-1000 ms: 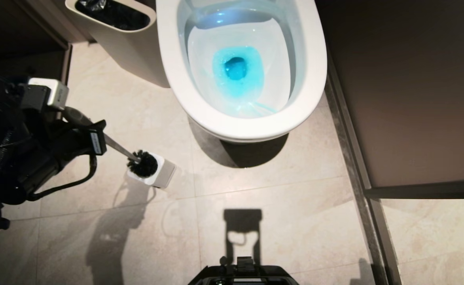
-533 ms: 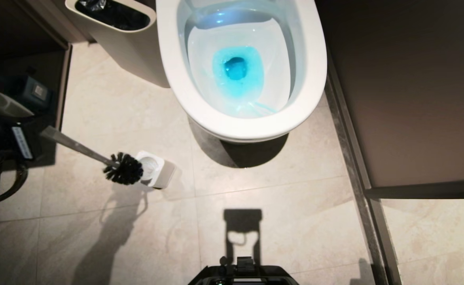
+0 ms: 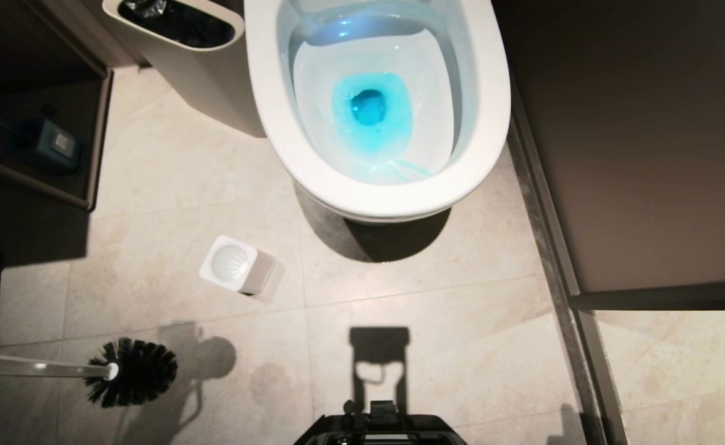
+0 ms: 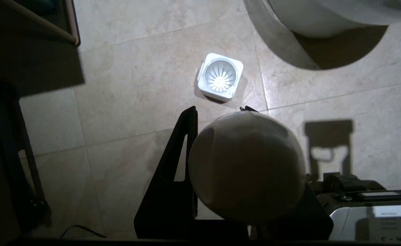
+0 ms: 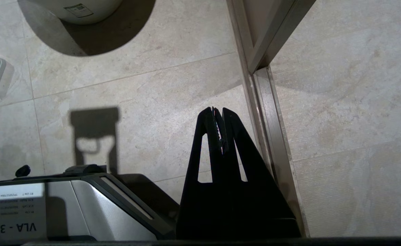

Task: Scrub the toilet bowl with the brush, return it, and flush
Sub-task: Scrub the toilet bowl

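The toilet bowl [image 3: 399, 199] fills the top centre of the head view, with blue water inside. The brush [image 3: 130, 371] hangs head down at a slant above the floor at lower left, black bristles pointing right, and its white handle runs off the left edge. Its white square holder [image 3: 237, 266] stands empty on the tiles between brush and bowl. In the left wrist view my left gripper [image 4: 221, 111] is shut on the brush, whose rounded handle end [image 4: 246, 164] hides the right finger; the holder [image 4: 220, 77] lies beyond. My right gripper [image 5: 218, 111] hangs parked and shut, holding nothing.
An off-white waste bin [image 3: 201, 55] with a black liner stands left of the bowl. A dark blue brush holder [image 3: 50, 143] sits in the alcove at far left. A brown wall panel [image 3: 634, 154] bounds the right side. My base [image 3: 379, 429] shows at the bottom.
The brush head has come up out of the white holder and swung toward the lower left. The left arm has drawn back out of the head view. The right arm has not moved.
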`<state>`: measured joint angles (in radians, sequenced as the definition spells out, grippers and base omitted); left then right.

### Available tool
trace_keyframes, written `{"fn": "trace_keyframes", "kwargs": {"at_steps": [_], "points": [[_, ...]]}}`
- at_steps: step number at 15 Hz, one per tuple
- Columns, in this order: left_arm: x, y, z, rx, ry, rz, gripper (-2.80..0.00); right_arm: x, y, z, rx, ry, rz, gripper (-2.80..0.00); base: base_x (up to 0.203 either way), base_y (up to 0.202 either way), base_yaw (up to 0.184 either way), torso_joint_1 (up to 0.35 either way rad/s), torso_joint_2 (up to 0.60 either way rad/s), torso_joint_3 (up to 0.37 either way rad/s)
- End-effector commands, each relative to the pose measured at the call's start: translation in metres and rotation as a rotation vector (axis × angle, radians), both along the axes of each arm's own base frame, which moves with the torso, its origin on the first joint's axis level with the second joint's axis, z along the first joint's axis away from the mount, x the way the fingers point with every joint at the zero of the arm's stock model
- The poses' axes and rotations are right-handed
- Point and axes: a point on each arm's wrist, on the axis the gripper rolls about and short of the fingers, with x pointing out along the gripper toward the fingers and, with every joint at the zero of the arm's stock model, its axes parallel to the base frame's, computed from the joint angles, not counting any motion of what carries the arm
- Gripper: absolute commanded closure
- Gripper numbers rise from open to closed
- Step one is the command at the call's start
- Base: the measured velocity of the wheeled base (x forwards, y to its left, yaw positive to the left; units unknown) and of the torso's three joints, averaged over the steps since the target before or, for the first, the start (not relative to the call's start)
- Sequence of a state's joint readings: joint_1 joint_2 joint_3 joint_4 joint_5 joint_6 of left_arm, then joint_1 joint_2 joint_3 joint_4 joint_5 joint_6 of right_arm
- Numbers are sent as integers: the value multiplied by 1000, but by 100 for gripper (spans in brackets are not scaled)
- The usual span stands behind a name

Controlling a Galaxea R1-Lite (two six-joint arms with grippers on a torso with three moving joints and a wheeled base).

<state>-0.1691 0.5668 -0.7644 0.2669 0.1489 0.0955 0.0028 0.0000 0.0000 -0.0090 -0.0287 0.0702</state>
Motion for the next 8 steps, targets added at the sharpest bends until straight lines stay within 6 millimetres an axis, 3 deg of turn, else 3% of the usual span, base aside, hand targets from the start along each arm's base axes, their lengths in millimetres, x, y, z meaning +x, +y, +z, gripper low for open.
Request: {"fn": "trace_keyframes", "kwargs": {"at_steps": [1, 3, 6, 8], "points": [[-50, 9, -21, -32, -163, 3, 0, 0, 0, 0, 0, -2, 1, 0, 0, 0, 0, 0, 0, 0], [-57, 13, -32, -78, -186, 117, 0, 0, 0, 0, 0, 0, 0, 0, 0, 0, 0, 0, 0, 0], [-52, 8, -31, -87, -158, 254, 0, 0, 0, 0, 0, 0, 0, 0, 0, 0, 0, 0, 0, 0], [-58, 4, -35, -84, -184, 245, 0, 0, 0, 0, 0, 0, 0, 0, 0, 0, 0, 0, 0, 0]]}}
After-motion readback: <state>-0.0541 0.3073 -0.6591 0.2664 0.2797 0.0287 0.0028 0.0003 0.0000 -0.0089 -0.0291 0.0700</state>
